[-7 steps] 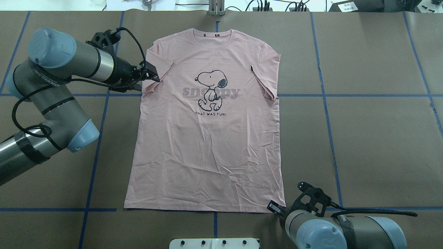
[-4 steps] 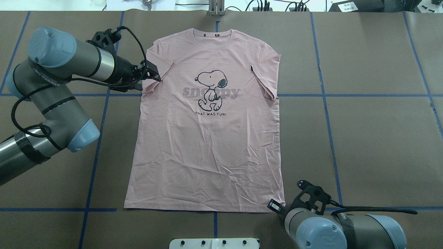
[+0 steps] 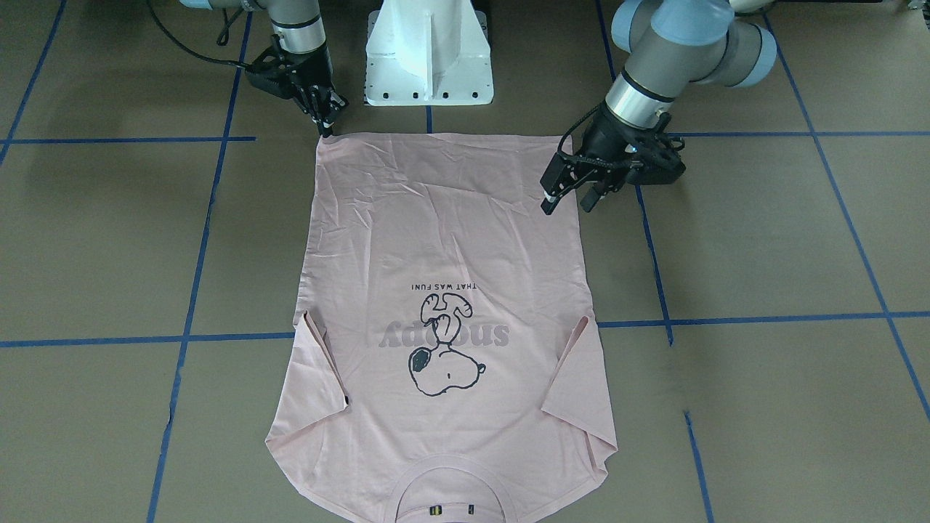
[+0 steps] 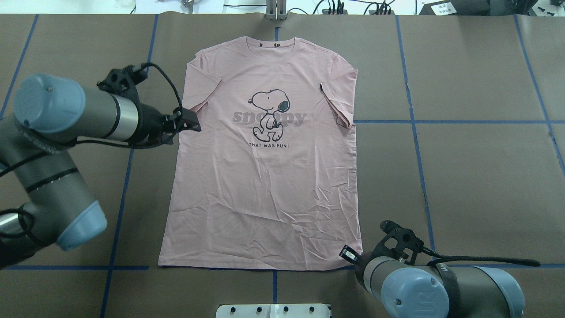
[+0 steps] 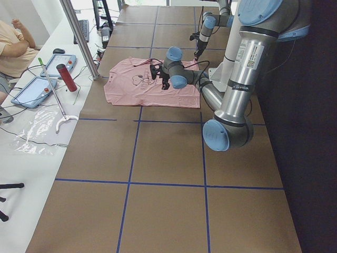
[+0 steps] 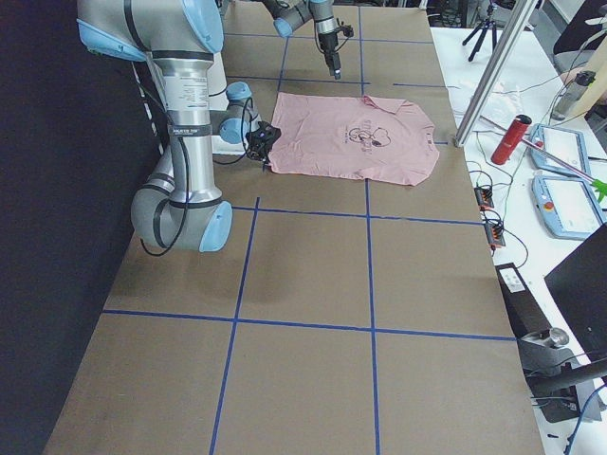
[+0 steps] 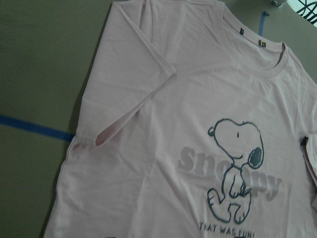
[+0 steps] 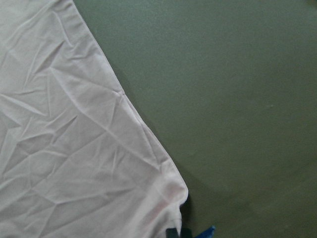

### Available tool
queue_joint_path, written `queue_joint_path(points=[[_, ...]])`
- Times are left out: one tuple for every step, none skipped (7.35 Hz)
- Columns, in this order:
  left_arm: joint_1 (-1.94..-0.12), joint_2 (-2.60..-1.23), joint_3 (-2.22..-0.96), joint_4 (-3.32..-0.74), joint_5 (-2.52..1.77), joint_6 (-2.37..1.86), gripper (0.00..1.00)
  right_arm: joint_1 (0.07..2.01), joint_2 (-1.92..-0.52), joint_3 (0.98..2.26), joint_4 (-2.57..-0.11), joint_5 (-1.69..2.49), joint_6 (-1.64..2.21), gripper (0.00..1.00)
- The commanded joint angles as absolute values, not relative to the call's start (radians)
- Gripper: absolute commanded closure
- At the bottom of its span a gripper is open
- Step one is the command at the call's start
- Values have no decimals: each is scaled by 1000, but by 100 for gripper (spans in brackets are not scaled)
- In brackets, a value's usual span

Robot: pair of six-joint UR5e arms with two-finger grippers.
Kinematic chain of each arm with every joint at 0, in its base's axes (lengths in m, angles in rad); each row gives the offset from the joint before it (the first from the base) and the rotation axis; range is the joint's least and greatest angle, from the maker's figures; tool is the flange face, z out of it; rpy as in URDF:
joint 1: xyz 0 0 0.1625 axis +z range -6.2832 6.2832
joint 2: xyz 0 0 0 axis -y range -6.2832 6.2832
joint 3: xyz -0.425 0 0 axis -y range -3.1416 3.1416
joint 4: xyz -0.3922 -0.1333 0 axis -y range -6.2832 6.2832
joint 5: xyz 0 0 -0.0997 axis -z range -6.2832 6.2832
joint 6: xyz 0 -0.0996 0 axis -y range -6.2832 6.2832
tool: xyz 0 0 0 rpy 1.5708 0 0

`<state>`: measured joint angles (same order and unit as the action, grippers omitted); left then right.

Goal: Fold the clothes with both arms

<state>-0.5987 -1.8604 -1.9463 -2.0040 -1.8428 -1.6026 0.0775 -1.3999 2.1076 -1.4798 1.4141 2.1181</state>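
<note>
- Nearest the robot you have the white pedestal base [image 3: 429, 51], standing on the brown table [image 4: 463, 176] just short of the garment's hem.
- The pink T-shirt [image 4: 265, 194] lies flat and face up at the middle of the table. Its hem is toward the robot and its neck away from it. The lower body is creased.
- The right gripper [image 3: 325, 129] stands at the hem corner on the robot's right, pointing down. Its fingers look drawn together, with the tips at the very corner of the cloth. You cannot tell from any view whether cloth is caught between them. The right wrist view shows that corner slightly humped, with a dark tip just beneath it.
- Further out, the left gripper [image 3: 567, 205] hangs at the shirt's left side edge, just below the sleeve. Its fingers are spread apart and grasp nothing; one is over the cloth and the other over bare table. Contact with the cloth cannot be confirmed.
- Beyond it, the dog print [image 4: 269, 115] sits on the chest over grey lettering, with a line of small black text on its near side.
- Both sleeves are turned in against the body: the left sleeve [image 4: 203, 84] and the right sleeve [image 4: 342, 95], which has a small black tag [image 4: 321, 87] at its edge.
- The ribbed collar [image 4: 273, 44] is farthest out, close to the table's far edge.
- Blue tape lines [image 4: 415, 132] cross the table around the garment.
</note>
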Motion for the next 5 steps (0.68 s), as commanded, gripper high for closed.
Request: queue_joint_path(points=[[-450, -1824, -2000, -1924, -1813, -1766, 16, 71, -1402, 2112, -1479, 1419, 2114, 100], [-377, -1733, -2003, -1931, -1807, -1770, 16, 71, -1399, 2112, -1477, 1431, 2114, 100], [-362, -1697, -2009, -1933, -1796, -1766, 18, 71, -1396, 2111, -1477, 1437, 2114, 100], [-344, -1692, -2008, -1933, -1798, -1770, 19, 71, -1394, 2111, -1479, 1437, 2115, 100], [-313, -1690, -2003, -1933, -1795, -1770, 21, 71, -1393, 2111, -1477, 1445, 2114, 100]])
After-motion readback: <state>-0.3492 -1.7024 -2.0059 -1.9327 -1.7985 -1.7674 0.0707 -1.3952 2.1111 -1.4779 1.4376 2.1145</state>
